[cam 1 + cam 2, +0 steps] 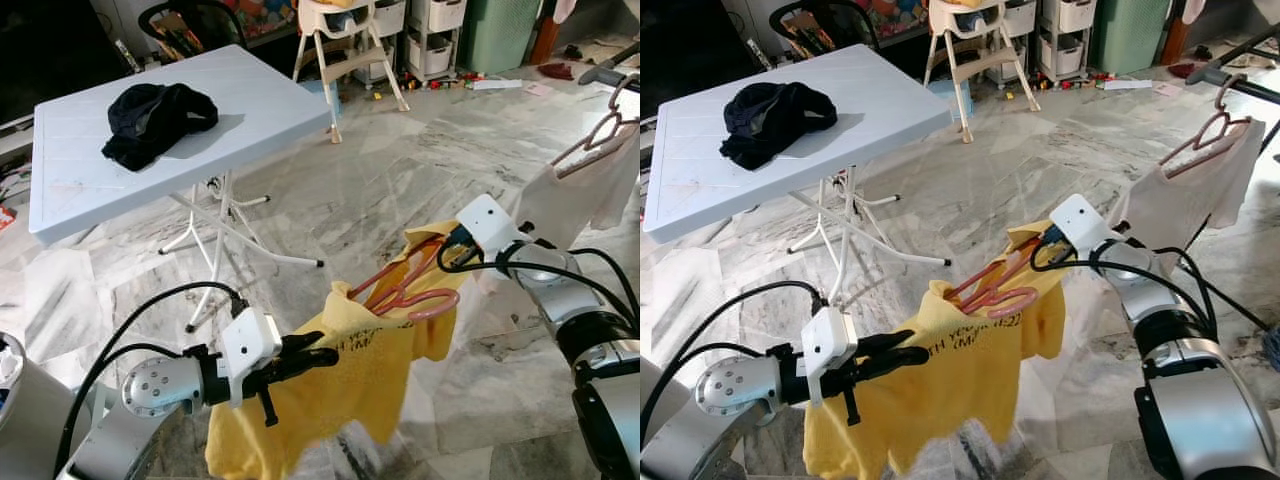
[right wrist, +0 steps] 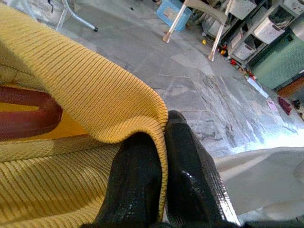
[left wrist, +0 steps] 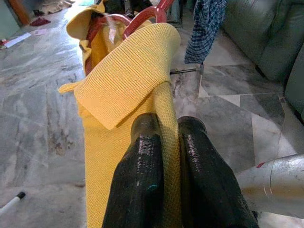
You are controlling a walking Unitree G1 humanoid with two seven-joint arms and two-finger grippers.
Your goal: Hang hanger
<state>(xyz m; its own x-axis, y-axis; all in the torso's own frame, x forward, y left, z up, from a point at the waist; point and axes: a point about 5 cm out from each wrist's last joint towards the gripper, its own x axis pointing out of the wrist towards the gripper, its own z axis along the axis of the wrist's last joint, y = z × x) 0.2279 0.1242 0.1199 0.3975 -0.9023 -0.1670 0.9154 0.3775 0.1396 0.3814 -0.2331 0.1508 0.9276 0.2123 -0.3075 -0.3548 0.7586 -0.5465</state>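
1. Head views: a yellow shirt (image 1: 340, 380) on a red hanger (image 1: 405, 290) is being held up between both arms, above the floor; hanging on the rail beside the white garment (image 1: 585, 190) seems next.
2. Left wrist view: the left gripper (image 3: 164, 130) fingers are being clenched on the collar.
3. Right wrist view: the right gripper (image 2: 161, 130) fingers are being pinched on the shirt's edge.

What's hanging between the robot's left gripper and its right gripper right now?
The yellow shirt spans the gap, each gripper pinching an edge: left gripper, right gripper. A red hanger sits in its neck opening, seen in the left eye view.
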